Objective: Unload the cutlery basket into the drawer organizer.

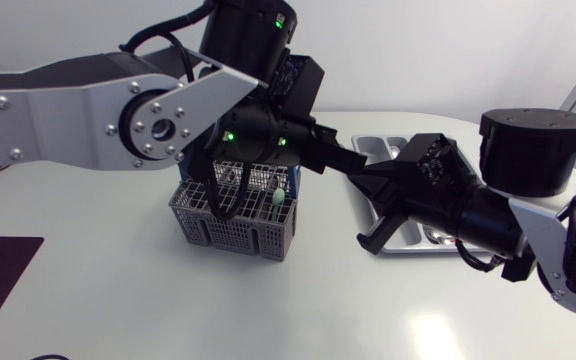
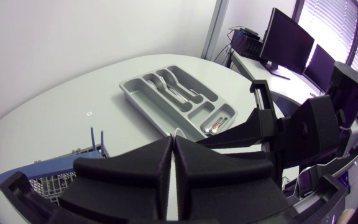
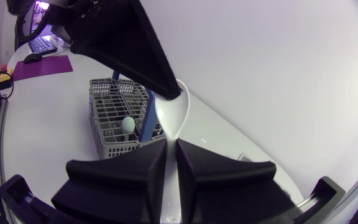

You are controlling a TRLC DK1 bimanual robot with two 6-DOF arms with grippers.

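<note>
White table (image 1: 118, 300) | left jaws, right jaws both clamp spoon (image 3: 169, 115) | bowl: right wrist view only

Grey mesh cutlery basket (image 1: 230, 232) upright, pale-green utensil (image 1: 280, 198) inside. Grey drawer organizer (image 2: 143, 99) nearby, cutlery in compartments. Aloft near basket: white spoon (image 3: 171, 115).

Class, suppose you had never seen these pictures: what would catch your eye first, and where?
The matte black left gripper and right gripper meet tip to tip in mid-air, both shut on one glossy white spoon. Below the left arm stands a grey lattice cutlery basket; a silver compartmented drawer organizer lies under the right arm.
</note>
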